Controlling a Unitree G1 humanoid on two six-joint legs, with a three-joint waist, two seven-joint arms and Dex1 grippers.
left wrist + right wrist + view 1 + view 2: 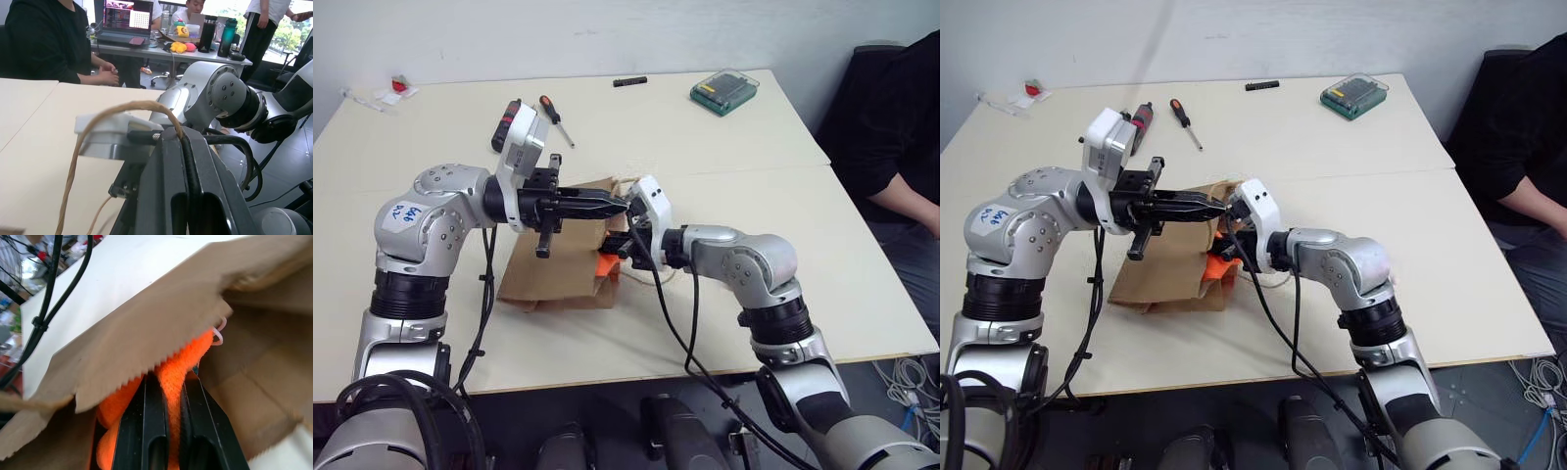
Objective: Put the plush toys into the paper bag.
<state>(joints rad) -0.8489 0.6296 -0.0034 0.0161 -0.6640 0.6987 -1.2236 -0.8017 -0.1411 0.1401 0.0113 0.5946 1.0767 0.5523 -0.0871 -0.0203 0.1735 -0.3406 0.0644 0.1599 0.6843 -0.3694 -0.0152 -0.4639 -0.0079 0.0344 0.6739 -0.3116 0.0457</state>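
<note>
Right end effector around orange toy

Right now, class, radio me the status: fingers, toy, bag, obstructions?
Left gripper shut on bag handle, lifting paper bag mouth. Right gripper shut on orange plush toy at the opening. No obstruction seen.

Paper bag: a brown kraft paper bag lies on its side near the middle of the frame on the pale table, its mouth facing right; the saw-toothed top edge is lifted.
Bag handle: a twisted tan cord loop arches up, taut.
Orange toy: a bright orange, soft plush toy sits at the bag's mouth, partly under the raised paper edge; a small white loop shows at its end.
</note>
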